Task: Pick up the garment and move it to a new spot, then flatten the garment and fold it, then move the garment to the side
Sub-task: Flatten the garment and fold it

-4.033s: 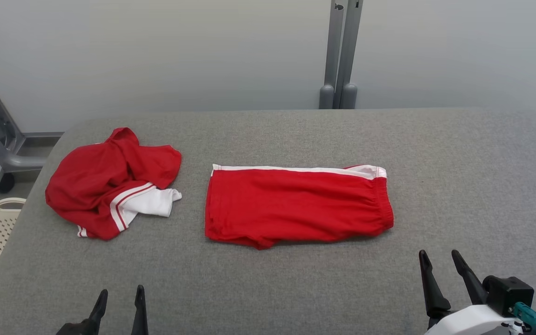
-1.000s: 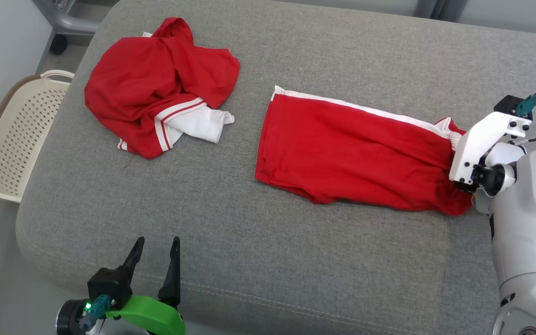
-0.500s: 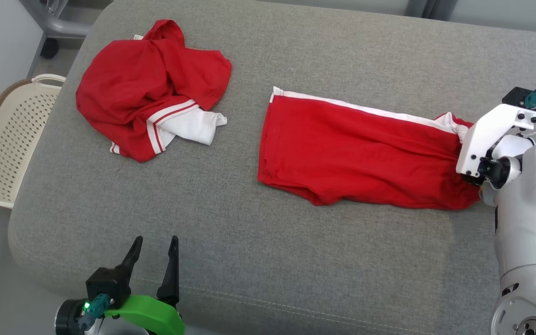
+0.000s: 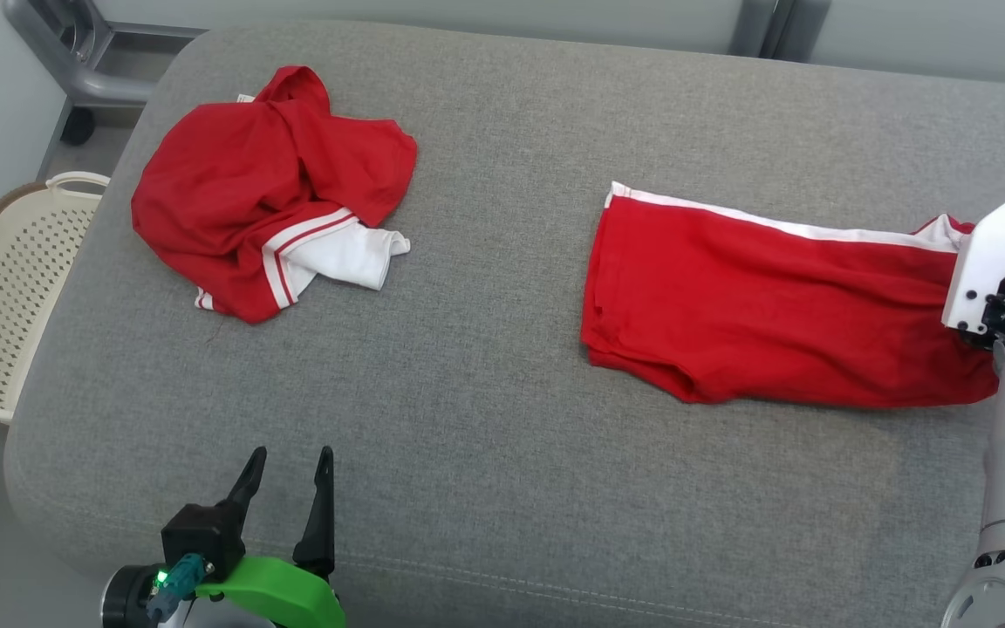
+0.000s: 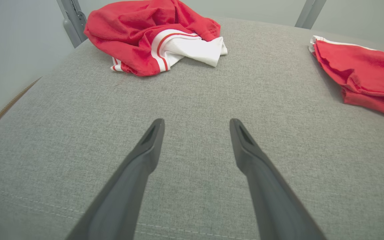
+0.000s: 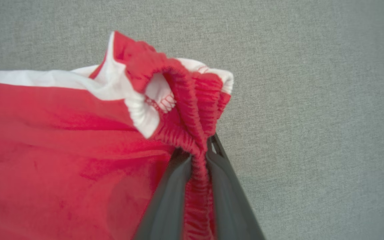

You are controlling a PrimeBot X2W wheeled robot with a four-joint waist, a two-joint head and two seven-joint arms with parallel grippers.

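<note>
Folded red shorts (image 4: 773, 323), white-striped, lie flat at right, waistband (image 6: 192, 110) bunched.

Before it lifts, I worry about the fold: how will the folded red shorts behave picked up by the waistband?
Probably floppy: the waistband bunches where the right gripper pinches it, so the shorts would likely hang and unfold. Likely light, being thin cloth. Pushed, they may wrinkle on the rough cushion.

The left gripper (image 4: 290, 452) hangs low at the robot's left, its two dark fingers spread wide and pointing forward. The right gripper (image 6: 199, 151) points down from its white wrist (image 4: 991, 262), fingers pinched on the waistband of the red shorts (image 6: 45, 150).
</note>
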